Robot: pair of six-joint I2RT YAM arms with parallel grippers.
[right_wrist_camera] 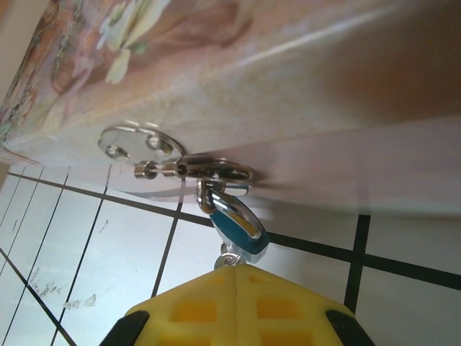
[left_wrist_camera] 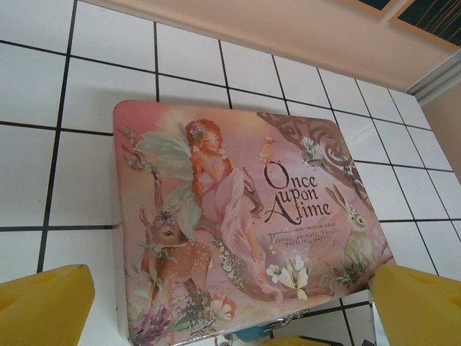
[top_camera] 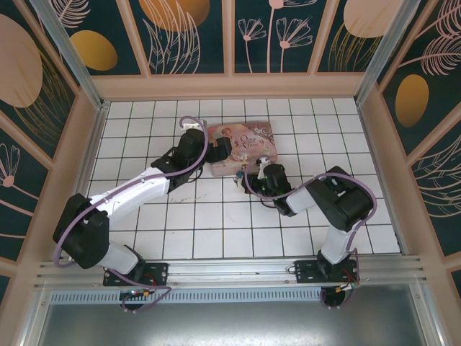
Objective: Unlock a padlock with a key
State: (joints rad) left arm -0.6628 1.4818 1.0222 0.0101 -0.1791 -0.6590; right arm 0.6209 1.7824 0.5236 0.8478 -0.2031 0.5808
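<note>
White-tiled floor (top_camera: 216,223), floral walls (top_camera: 187,36). Tiny blue-bodied padlock (right_wrist_camera: 236,229), silvery shackle: hangs on hasp (right_wrist_camera: 216,171) of pink picture-printed tin box (left_wrist_camera: 238,194). Right gripper (right_wrist_camera: 238,292): pinched, prob. on slim metal key (right_wrist_camera: 228,257) at lock's base. Left gripper (left_wrist_camera: 230,308): fingers wide, above tin. Step, prob.: key-turn; nxt needs steady twist.

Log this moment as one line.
left tool open over pink printed tin box | right tool shut on slim metal key at small blue padlock | padlock hanging on hasp

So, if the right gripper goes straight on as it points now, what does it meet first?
Probably the padlock, hanging from the tin clasp right ahead of the right gripper. The tin wall lies behind it; depth is unclear.
</note>
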